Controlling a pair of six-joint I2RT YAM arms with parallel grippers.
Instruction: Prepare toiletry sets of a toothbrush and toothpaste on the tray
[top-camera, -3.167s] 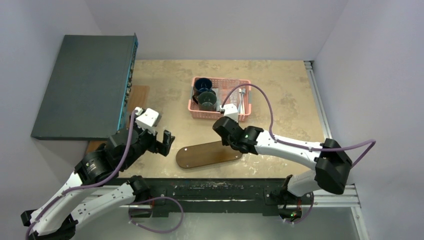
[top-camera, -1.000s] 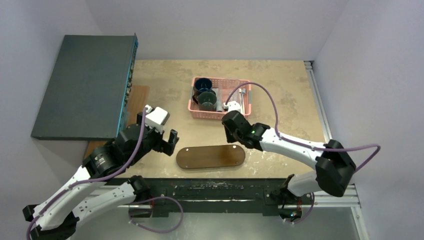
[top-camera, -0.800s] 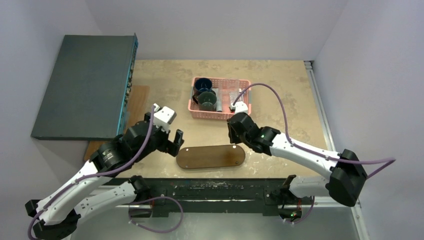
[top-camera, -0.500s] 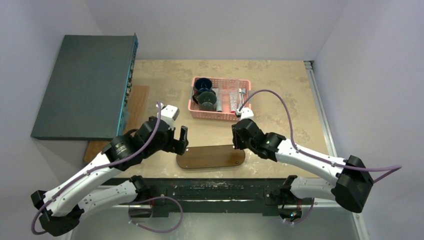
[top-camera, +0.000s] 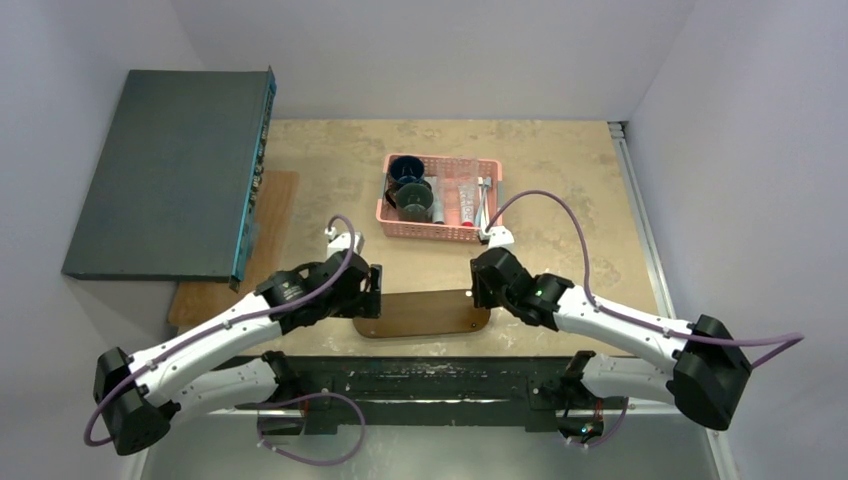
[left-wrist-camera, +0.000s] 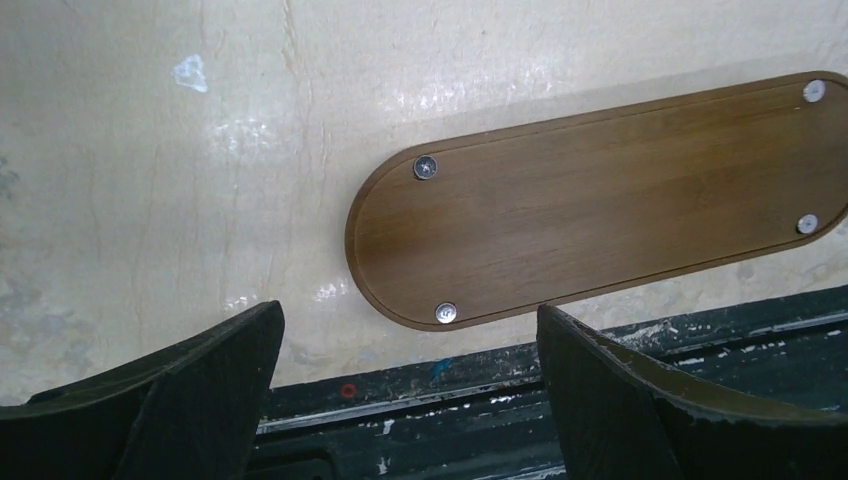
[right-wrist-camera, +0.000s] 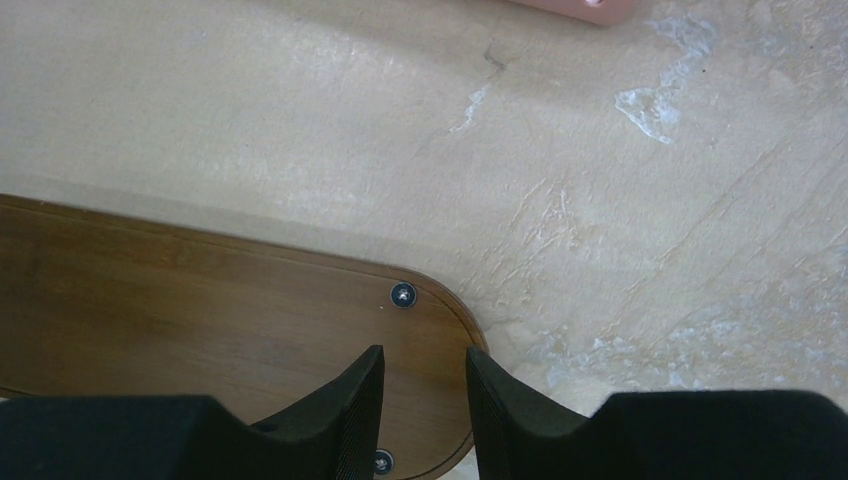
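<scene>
1. In the top view the arms hide both ends of the tray (top-camera: 420, 313), which lies at the counter's (top-camera: 560, 170) near edge.
2. Toothpaste tubes (top-camera: 466, 200) and toothbrushes (top-camera: 484, 200) lie in the pink basket (top-camera: 430, 232), too small to count.
3. The wrist views show the fingers up close. The left gripper (left-wrist-camera: 408, 310) is spread wide and empty at the tray's left end. The right gripper (right-wrist-camera: 422, 360) is narrowly parted and empty over its right end.

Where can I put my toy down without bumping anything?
The tray's middle is bare. So is the table between the pink basket and the right edge, and between the basket and the dark box. It is crowded inside the basket, which is full of cups and tubes, and at both tray ends, where the jaws hang.
</scene>
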